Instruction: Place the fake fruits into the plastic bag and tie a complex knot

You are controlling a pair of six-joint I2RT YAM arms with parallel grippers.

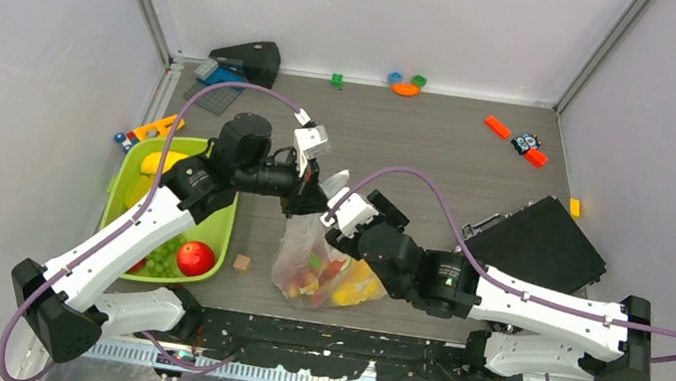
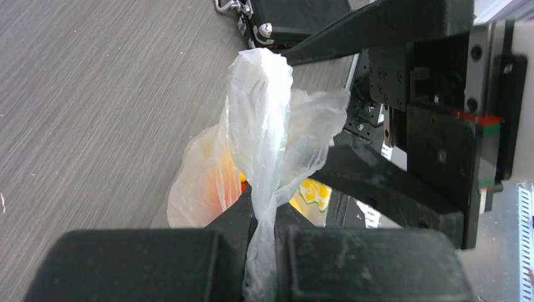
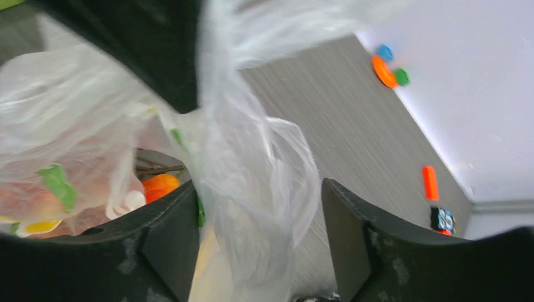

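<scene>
The plastic bag (image 1: 327, 272) sits at the near middle of the table with several fake fruits inside, red ones (image 1: 309, 277) and a yellow one (image 1: 356, 288). My left gripper (image 1: 305, 193) is shut on a twisted handle loop of the bag (image 2: 261, 145), pinched between its jaws (image 2: 266, 217). My right gripper (image 1: 346, 218) is open beside it, and the other loose handle loop (image 3: 252, 189) hangs between its spread fingers (image 3: 259, 217). No tied knot shows. A red apple (image 1: 196, 257), green grapes (image 1: 164, 261) and a yellow fruit (image 1: 161, 162) lie in the lime-green tray (image 1: 124, 191).
A black box (image 1: 536, 242) stands right of the bag behind my right arm. A small wooden cube (image 1: 241, 262) lies between tray and bag. Toy bricks (image 1: 406, 84) and red pieces (image 1: 515, 140) lie at the back. A dark object (image 1: 247, 61) is at the back left.
</scene>
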